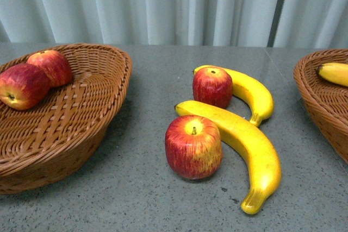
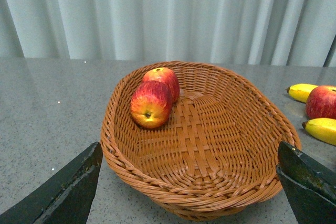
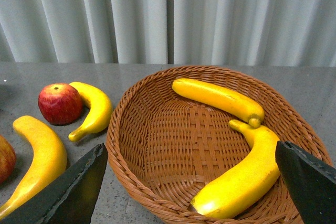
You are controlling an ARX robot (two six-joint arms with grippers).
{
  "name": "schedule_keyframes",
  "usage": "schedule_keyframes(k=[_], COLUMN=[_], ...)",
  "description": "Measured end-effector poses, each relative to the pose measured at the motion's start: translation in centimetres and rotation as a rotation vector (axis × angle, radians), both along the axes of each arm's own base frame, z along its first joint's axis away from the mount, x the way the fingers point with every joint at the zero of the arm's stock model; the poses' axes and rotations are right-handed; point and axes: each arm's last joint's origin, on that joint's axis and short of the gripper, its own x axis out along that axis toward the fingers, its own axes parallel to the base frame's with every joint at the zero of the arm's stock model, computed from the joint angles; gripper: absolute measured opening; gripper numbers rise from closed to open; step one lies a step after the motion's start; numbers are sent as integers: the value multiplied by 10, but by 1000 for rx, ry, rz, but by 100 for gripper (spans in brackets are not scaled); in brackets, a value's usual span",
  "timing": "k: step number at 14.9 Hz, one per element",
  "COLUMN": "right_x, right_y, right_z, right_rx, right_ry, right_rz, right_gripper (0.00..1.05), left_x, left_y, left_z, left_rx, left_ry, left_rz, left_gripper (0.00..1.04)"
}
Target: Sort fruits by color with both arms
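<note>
Front view: the near apple [image 1: 193, 146] sits on the surface [image 1: 136, 199] touching the near banana [image 1: 244, 145]. The far apple [image 1: 212, 86] and far banana [image 1: 247, 92] lie behind it. The left basket [image 1: 122, 74], well left of it, holds two sorted apples [image 1: 24, 85]. Neither arm shows.

Left wrist view: the left hand [image 2: 189, 156] points level, short of that basket, spread wide and empty. It should straddle the near apple on sides clear of the banana.

Right wrist view: the right hand [image 3: 190, 153], likewise released, points level, short of the right basket [image 3: 126, 114], which holds two bananas [image 3: 218, 98]. It is best to grip the near banana mid-length.
</note>
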Motion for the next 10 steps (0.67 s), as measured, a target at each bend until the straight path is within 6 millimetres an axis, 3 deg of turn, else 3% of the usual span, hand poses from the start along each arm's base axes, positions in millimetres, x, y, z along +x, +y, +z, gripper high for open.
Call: schedule_keyframes(k=[10], right_x=[0], right_y=[0], right_z=[0], right_rx=[0], right_ry=[0], right_rz=[0], right_gripper=[98], left_x=[0], left_y=[0], left_z=[0], left_rx=[0], left_ry=[0], left_rz=[0], left_gripper=[98])
